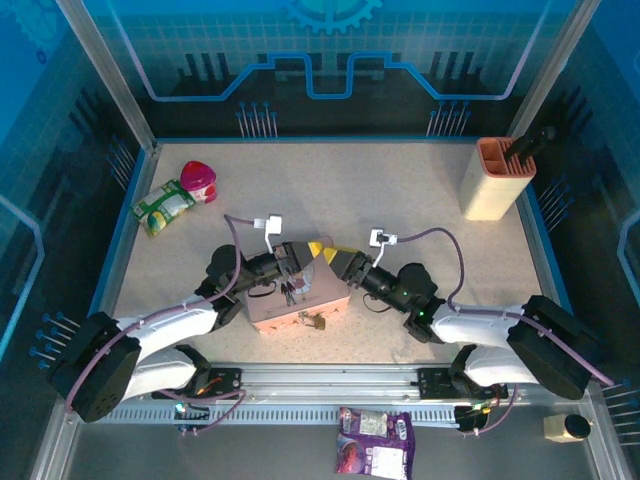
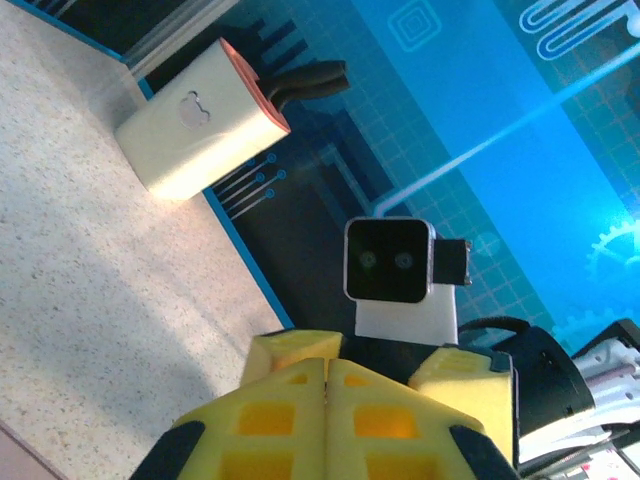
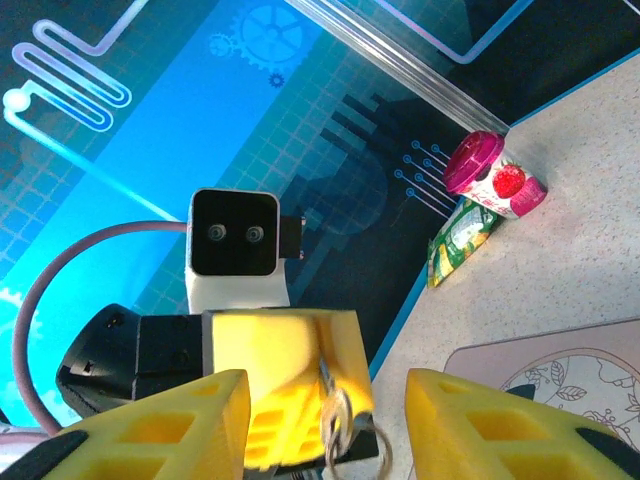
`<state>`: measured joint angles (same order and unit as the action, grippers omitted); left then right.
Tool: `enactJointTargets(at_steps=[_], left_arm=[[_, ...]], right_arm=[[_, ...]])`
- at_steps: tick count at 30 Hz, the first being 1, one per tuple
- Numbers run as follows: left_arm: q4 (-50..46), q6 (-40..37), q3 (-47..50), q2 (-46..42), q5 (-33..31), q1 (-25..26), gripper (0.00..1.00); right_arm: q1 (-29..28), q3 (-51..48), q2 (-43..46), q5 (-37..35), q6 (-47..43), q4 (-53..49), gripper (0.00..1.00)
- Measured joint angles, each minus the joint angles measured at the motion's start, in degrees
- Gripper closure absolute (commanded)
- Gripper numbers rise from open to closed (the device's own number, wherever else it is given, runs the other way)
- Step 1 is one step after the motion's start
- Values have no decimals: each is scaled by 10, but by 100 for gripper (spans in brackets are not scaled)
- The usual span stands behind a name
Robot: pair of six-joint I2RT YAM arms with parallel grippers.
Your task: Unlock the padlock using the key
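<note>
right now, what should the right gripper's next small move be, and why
Probably back the right gripper straight off. Its jaws stand open around the left gripper, which is shut with a small silvery metal loop hanging from it; key ring or shackle, I can't tell. Retreating would clear room.

Left hand (image 1: 313,250) and right hand (image 1: 336,261) tip to tip above tin (image 1: 272,312); cup (image 1: 198,180), pouch (image 1: 163,207) far left; holder (image 1: 497,180) far right

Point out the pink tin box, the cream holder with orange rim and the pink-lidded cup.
Pink tin box (image 1: 275,315): top view, its lid.
Cream holder with orange rim (image 1: 490,195): top view, front wall.
Pink-lidded cup (image 3: 473,160): right wrist view, its lid.
</note>
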<state>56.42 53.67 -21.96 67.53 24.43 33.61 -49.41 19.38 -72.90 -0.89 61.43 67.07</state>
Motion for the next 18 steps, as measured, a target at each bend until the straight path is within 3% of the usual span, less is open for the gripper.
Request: enactJointTargets(at_steps=[8, 18], left_arm=[[5, 0, -2, 3, 3, 3, 100], [2, 0, -2, -2, -1, 3, 100]], right_arm=[[3, 2, -8, 17, 10, 8, 71], [4, 2, -8, 26, 16, 1, 72]])
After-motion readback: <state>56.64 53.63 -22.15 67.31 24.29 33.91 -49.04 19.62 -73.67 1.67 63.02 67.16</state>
